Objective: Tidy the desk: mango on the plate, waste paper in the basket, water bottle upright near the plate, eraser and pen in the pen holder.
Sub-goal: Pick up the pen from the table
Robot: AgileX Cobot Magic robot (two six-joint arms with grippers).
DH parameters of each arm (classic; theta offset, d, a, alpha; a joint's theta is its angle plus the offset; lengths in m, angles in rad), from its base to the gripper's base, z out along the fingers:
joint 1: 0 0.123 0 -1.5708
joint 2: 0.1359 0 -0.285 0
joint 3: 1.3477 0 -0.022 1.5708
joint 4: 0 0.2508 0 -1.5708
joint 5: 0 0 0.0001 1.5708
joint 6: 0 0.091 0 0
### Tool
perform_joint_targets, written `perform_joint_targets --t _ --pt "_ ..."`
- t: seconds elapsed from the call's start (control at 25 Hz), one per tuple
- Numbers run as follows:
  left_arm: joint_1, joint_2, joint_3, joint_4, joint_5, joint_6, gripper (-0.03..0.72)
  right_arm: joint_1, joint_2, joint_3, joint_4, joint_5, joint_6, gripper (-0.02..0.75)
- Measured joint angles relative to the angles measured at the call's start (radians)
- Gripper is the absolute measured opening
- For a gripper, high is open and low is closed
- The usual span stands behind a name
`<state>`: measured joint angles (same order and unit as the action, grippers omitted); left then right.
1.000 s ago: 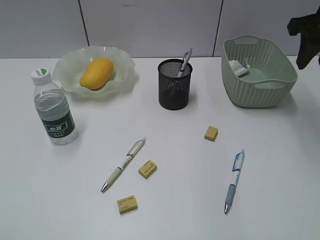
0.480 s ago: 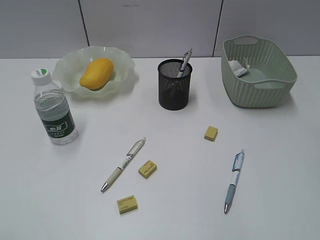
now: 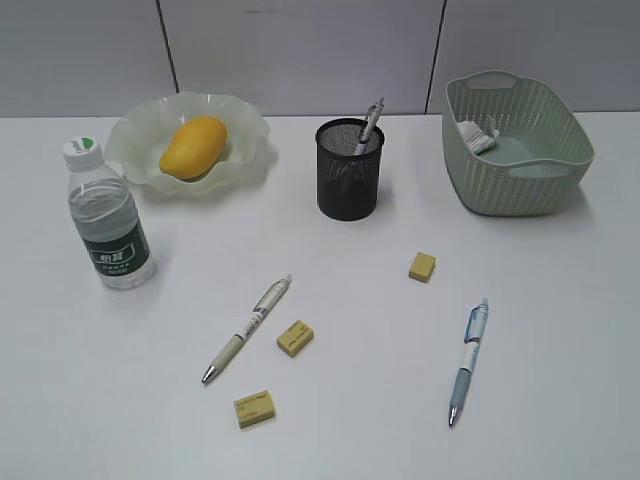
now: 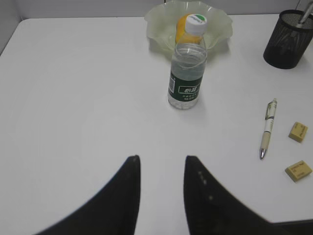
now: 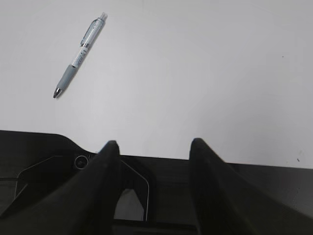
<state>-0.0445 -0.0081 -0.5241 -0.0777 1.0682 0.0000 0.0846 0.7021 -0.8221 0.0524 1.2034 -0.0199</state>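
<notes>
Right arm, seen dark above the basket [image 3: 518, 143] 1.0 s ago, has left the exterior view; nothing on the bench [image 3: 560, 380] has shifted.

Right end effector [image 5: 152, 147]: fingers parted, empty, over the near bench edge, blue pen [image 5: 79, 55] ahead to its left. Left end effector [image 4: 161, 164]: fingers parted slightly, empty, facing the water bottle [image 4: 187, 73].

Done, as judged: mango [image 3: 193, 147] on the plate [image 3: 135, 135]; waste paper [image 3: 478, 135] in the basket; water bottle upright near the plate; 1 pen in the pen holder [image 3: 350, 170].

Left: white pen [image 3: 247, 328], blue pen, 3 yellow erasers [image 3: 422, 266], [image 3: 295, 338], [image 3: 254, 408] loose on the bench. Paper drop looks complete; pens and erasers likely next.
</notes>
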Motion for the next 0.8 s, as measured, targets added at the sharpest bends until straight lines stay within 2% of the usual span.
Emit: perform_joint_targets --t 0.2,0.52,0.8 --pt "0.000 0.000 0.000 -0.001 0.000 0.000 0.235 0.000 -0.231 0.105 0.001 -0.028 -0.062 0.372" --pt "0.000 0.000 0.000 -0.001 0.000 0.000 0.235 0.000 -0.547 0.278 0.001 -0.156 -0.079 0.372" --pt "0.000 0.000 0.000 -0.004 0.000 0.000 0.235 0.000 -0.703 0.312 0.001 -0.162 -0.081 0.372"
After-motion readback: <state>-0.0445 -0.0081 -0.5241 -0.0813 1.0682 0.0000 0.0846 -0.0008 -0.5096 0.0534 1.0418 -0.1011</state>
